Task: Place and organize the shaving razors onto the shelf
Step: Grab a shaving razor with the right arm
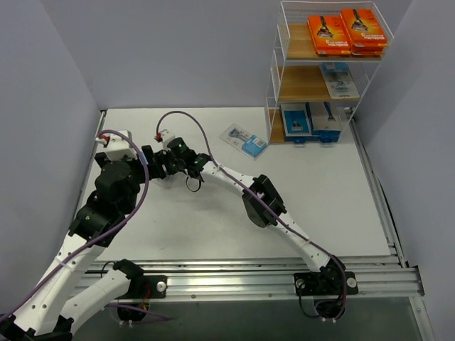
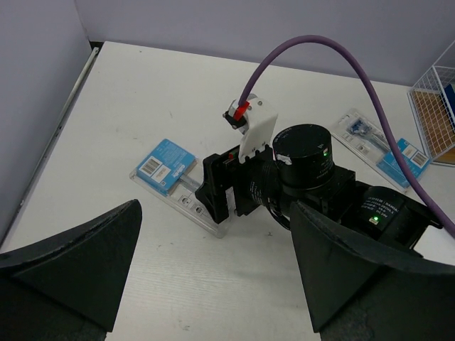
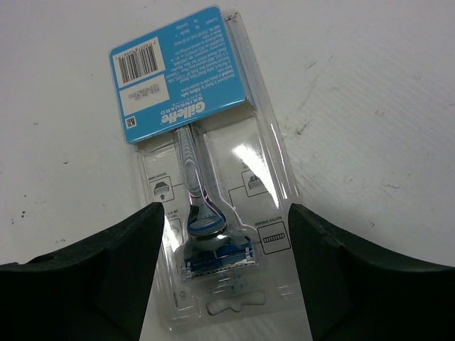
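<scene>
A clear blister razor pack with blue card (image 3: pixel 192 142) lies flat on the white table (image 2: pixel 142 92). My right gripper (image 3: pixel 227 284) hangs over its razor-head end, open, one finger on each side of the pack. The left wrist view shows the same pack (image 2: pixel 167 170) under the right gripper's black fingers (image 2: pixel 217 195). My left gripper (image 2: pixel 213 284) is open and empty high above the table. Both grippers overlap in the top view at the table's left (image 1: pixel 153 163), hiding this pack from above. Another blister pack (image 1: pixel 244 140) lies near the shelf (image 1: pixel 274 78). On the shelf are orange boxes (image 1: pixel 348 30), one pack (image 1: pixel 340 79) and blue boxes (image 1: pixel 309 121).
Grey walls close in the table on the left, back and right. The right arm's purple cable (image 2: pixel 320 50) arcs over its own wrist. An aluminium rail (image 1: pixel 249 273) runs along the near edge.
</scene>
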Controlling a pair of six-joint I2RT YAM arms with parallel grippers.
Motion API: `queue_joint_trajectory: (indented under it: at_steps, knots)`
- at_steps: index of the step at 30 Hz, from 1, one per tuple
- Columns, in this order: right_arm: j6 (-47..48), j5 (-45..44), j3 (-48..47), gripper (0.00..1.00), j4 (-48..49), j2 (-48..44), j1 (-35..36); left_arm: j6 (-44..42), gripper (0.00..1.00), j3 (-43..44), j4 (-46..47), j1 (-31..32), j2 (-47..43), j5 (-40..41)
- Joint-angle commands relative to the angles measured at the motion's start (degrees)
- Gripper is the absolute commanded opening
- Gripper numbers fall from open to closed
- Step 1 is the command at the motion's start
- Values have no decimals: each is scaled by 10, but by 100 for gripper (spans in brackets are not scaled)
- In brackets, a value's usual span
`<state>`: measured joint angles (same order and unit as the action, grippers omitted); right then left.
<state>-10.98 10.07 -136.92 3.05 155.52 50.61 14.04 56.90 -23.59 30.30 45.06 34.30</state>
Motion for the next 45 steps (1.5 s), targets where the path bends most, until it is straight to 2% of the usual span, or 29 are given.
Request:
queue_joint_trajectory:
  at_steps: [1,11,15,17,21,22,26,35,45]
  knots:
    - [25,-15,5,65,3,6,18,-11,94,4,19,6,-3,10]
    - [54,-58,39,52,-36,-3,32,-14,94,3,22,8,1,-2]
    - [58,-87,63,34,-69,-8,31,-14,94,2,22,7,4,-9]
    - [52,-93,79,31,-77,-21,27,-14,94,1,24,6,6,-13]
    - [34,-75,205,21,-5,-88,23,-13,94,0,26,3,6,-23]
    - [30,-75,259,20,5,-104,22,-12,94,0,26,3,7,-25]
    - [14,-97,372,9,30,-188,20,-8,94,0,28,-4,15,-41]
    - [-25,-91,684,7,121,-396,-35,-2,94,-4,38,-13,33,-98]
    - [-38,-120,827,7,108,-530,-60,15,94,16,18,-39,96,-147]
